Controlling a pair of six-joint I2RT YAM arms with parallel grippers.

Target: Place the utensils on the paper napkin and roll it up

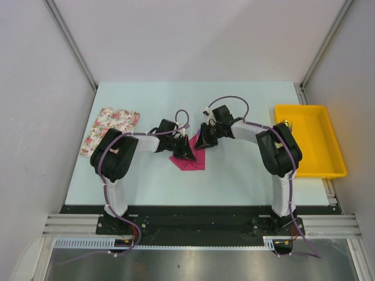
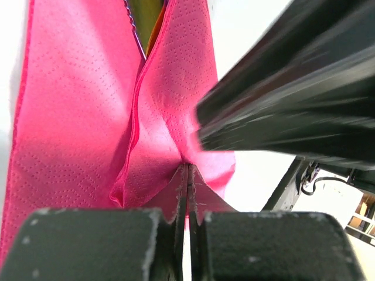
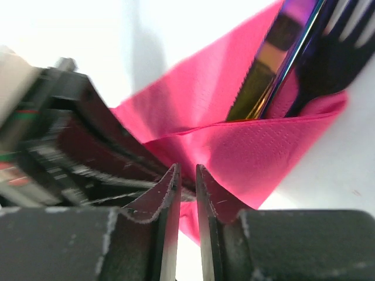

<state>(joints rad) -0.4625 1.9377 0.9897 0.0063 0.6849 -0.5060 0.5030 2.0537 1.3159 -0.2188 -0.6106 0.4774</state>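
The magenta paper napkin [image 1: 192, 159] lies folded over at the table's middle. In the right wrist view the napkin [image 3: 263, 152] wraps the lower ends of the utensils: a black fork [image 3: 328, 58] and a yellow-gold serrated piece [image 3: 266, 70] stick out at the top. A sliver of them also shows in the left wrist view [image 2: 143, 20]. My left gripper [image 2: 187, 170] is shut on a fold of the napkin [image 2: 76, 129] and pinches it at the tips. My right gripper [image 3: 186, 171] is over the napkin, jaws a narrow gap apart with nothing between them.
A white floral cloth [image 1: 110, 130] lies at the table's left. A yellow tray [image 1: 319, 167] stands at the right edge. The two grippers [image 1: 186, 151] [image 1: 204, 140] are close together over the napkin, and the right arm's body fills the right of the left wrist view [image 2: 304, 88].
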